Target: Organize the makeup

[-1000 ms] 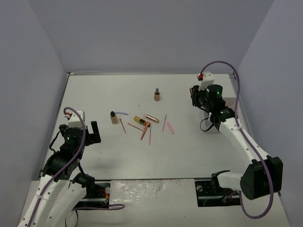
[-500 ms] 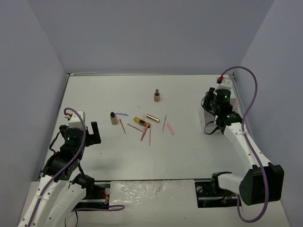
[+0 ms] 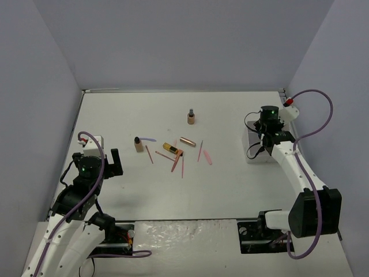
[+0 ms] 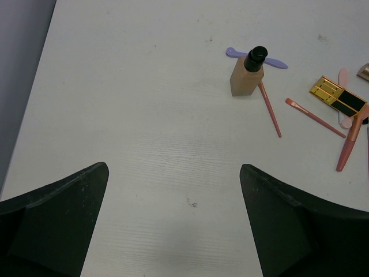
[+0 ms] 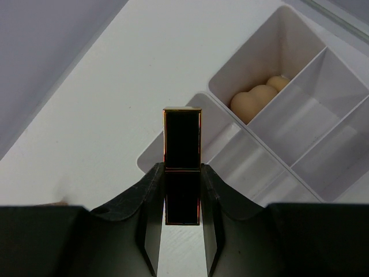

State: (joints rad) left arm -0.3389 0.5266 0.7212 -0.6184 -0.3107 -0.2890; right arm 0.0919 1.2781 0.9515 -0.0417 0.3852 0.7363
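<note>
Poking out black and gold, the lipstick tube [image 5: 182, 138] sat clenched in the right gripper [image 5: 182, 179] above the white tray [image 5: 288, 86], near its peach sponges [image 5: 253, 101]. Other makeup [image 3: 173, 151] lay mid-table; off to its left, the left gripper [image 4: 173, 173] gaped empty.

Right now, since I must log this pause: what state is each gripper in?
Left gripper: open, holding nothing.
Right gripper: closed on a black, gold-edged lipstick tube.

White worktop [image 3: 230, 184], faintly scuffed; plain grey-lilac walls [image 3: 184, 40] enclose it at back, left and right; even, soft light, weak shadows
</note>
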